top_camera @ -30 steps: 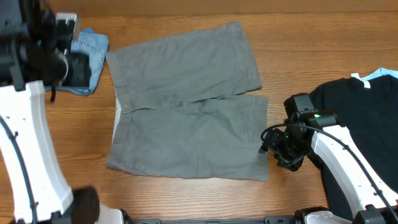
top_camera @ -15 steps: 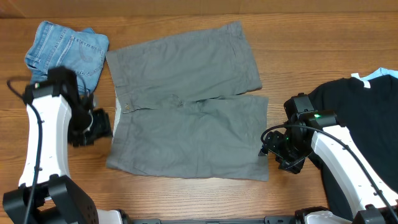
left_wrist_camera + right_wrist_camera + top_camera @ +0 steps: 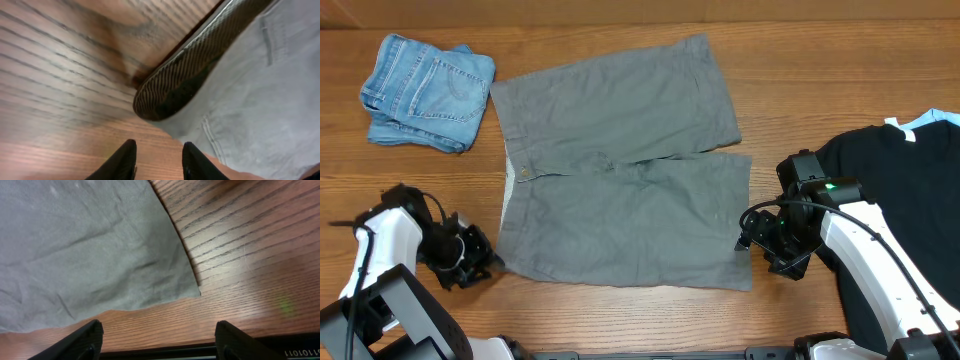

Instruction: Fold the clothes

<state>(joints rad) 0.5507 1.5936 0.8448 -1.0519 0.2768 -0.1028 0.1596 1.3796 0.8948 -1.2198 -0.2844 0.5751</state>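
Left tool (image 3: 159, 159) swung down from denim (image 3: 425, 88) to waistband corner of shorts (image 3: 620, 170), slightly spread, empty; right tool (image 3: 159, 340) unmoved at hem corner, spread wide; shorts flat on worktop (image 3: 800, 80), two-corner grasp likely next

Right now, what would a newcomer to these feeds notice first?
The grey-olive shorts lie spread flat and unfolded in the middle of the table, waistband to the left. The left gripper sits at the near waistband corner, the right gripper, open, at the near leg-hem corner. Folded denim lies at the far left; a black t-shirt on the right.
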